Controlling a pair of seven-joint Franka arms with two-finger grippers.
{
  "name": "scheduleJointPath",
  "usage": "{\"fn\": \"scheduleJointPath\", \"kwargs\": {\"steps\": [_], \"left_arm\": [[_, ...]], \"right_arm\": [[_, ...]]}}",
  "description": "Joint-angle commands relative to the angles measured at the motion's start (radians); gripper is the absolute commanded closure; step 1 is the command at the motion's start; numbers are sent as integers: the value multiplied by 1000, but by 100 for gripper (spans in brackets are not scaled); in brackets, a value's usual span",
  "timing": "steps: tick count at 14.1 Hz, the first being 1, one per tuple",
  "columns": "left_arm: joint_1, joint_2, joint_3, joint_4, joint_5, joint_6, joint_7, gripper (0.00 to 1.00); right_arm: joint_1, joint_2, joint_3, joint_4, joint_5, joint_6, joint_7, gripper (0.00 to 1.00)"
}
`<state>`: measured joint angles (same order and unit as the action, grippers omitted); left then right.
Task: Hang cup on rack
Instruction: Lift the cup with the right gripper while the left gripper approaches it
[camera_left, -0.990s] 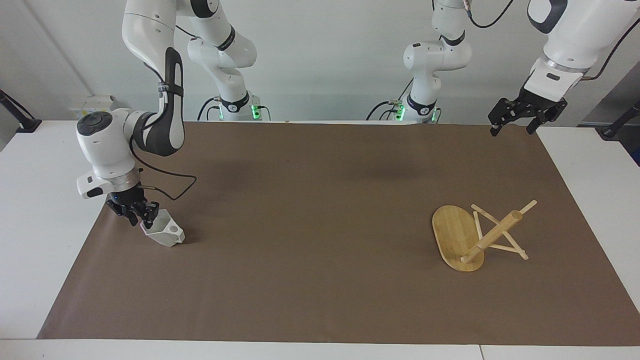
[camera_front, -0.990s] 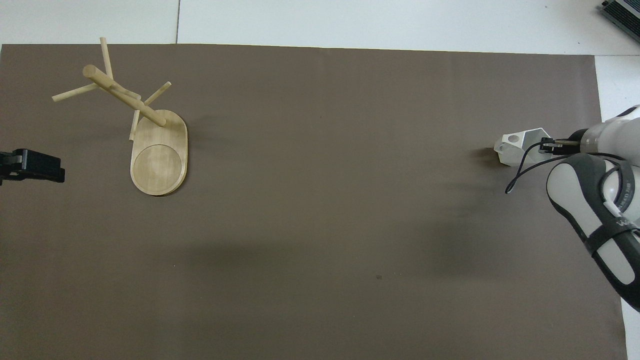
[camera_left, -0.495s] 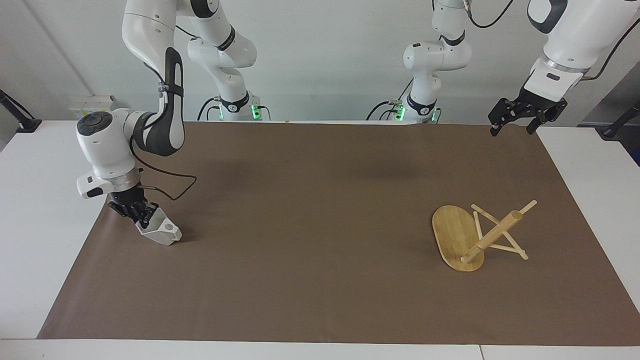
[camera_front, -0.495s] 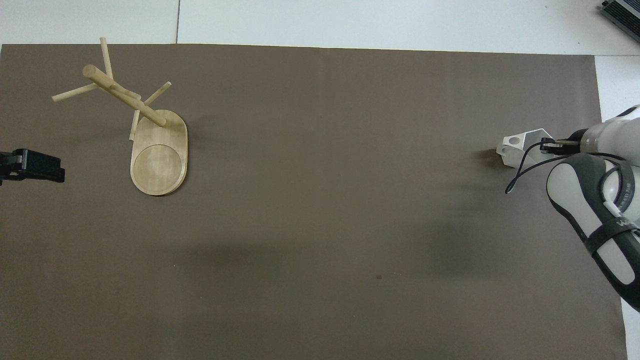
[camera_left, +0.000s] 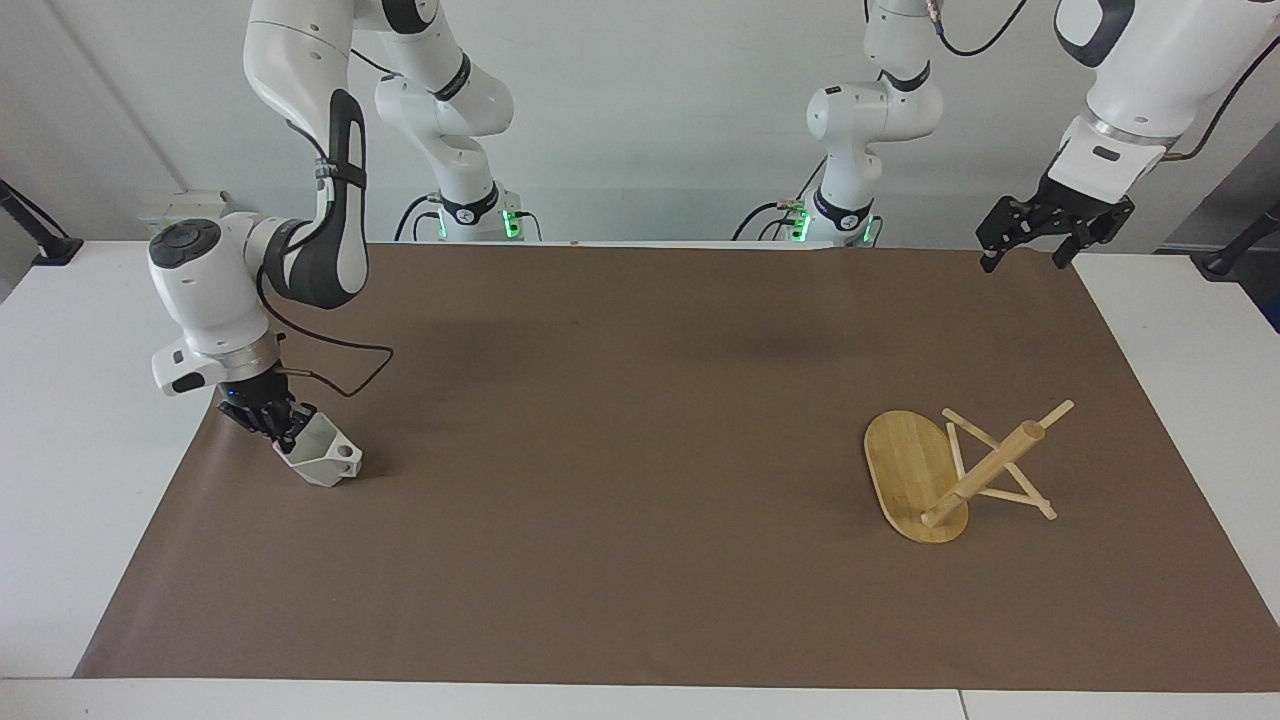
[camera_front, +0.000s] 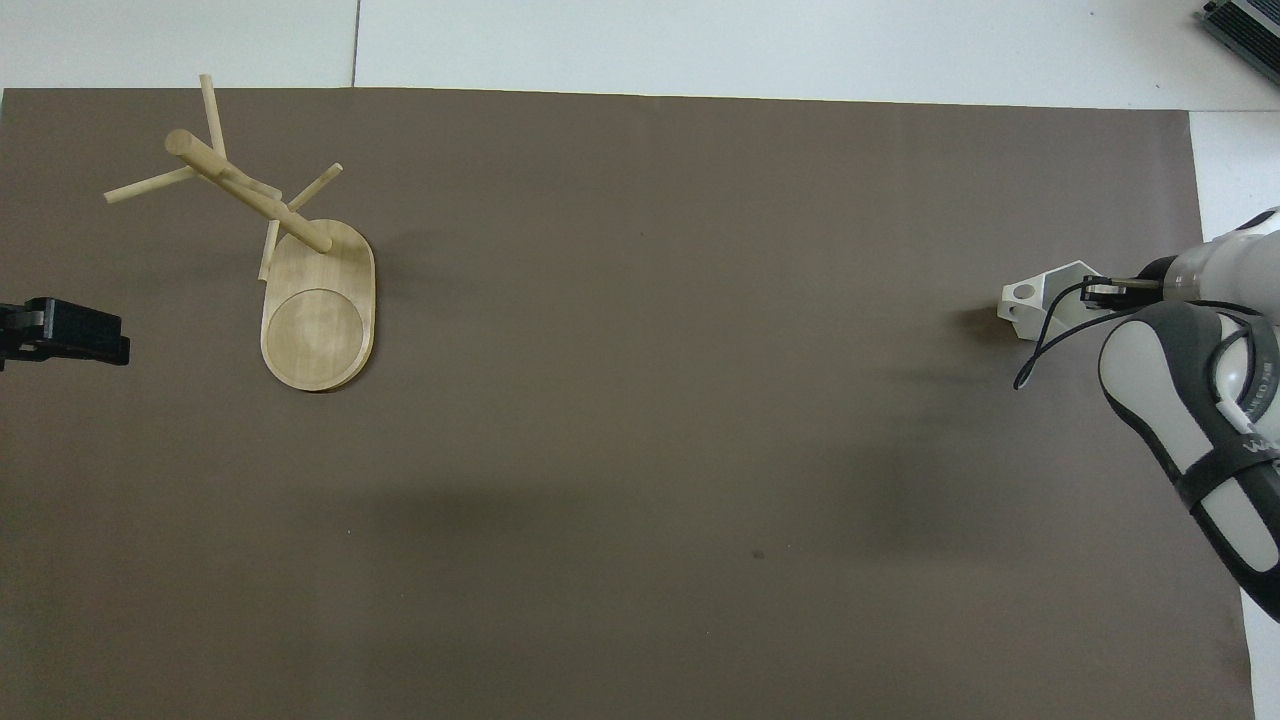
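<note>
The right gripper (camera_left: 283, 425) is down at the right arm's end of the table, its fingers clamped on the rim of the cup (camera_left: 322, 461). The cup hangs from those fingers tilted over, its blocky handle with the round hole pointing away from the gripper toward the middle of the table. From where I stand the cup's lowest edge looks just clear of the brown mat (camera_left: 620, 450), or barely brushing it; I can't say which for sure. In the overhead view the cup (camera_front: 1040, 297) pokes out just past the right arm's wrist, which covers most of the gripper itself.

The rack (camera_left: 955, 470) is a long way from that gripper, at the left arm's end of the table, standing on its oval base with the central post and thin pegs (camera_front: 215, 175) rising from one end of it.

The left gripper (camera_left: 1030, 240) waits up in the air with its fingers spread wide and nothing in them, over the edge of the mat at its own end. The rack sits below it and farther from the robots, well apart from it
</note>
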<state>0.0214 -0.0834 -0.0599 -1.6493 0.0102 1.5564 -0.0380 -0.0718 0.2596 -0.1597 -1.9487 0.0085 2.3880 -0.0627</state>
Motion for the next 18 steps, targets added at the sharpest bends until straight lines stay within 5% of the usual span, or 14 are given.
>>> {"fn": "scheduleJointPath", "kwargs": {"steps": [1, 11, 18], "left_arm": [[15, -29, -8, -32, 2, 5, 7, 0], [2, -47, -12, -56, 2, -45, 4, 0], [-18, -94, -29, -95, -116, -281, -192, 0]], "right_arm": [[-8, -22, 14, 14, 5, -52, -5, 100], [-5, -126, 95, 63, 15, -297, -6, 100], [-3, -273, 163, 106, 258, -461, -6, 100]]}}
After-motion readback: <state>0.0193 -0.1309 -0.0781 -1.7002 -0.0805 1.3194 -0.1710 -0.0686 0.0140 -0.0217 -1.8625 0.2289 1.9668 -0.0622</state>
